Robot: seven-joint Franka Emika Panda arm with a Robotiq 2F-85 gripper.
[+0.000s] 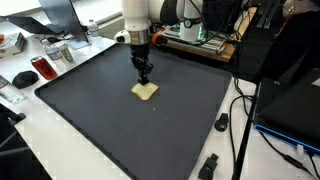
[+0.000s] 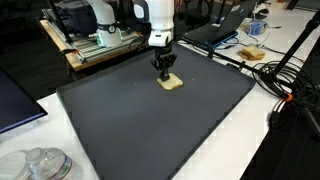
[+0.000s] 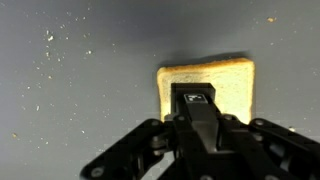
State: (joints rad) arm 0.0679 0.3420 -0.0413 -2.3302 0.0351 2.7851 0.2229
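Evidently, contact with the bread is the step in hand. A dark mat [image 1: 90,115] is seen in both exterior views, and upon it, well inside its edges and nearer the mat's side where the arm is mounted, a bread slice [image 1: 146,92] is laid flat. The gripper [image 3: 195,100] is held upright over the mat at the slice's edge, fingers a little apart; whether crust is nipped between them cannot be told. A slow, short motion kept low over the mat is called for next, lest the slice be torn.
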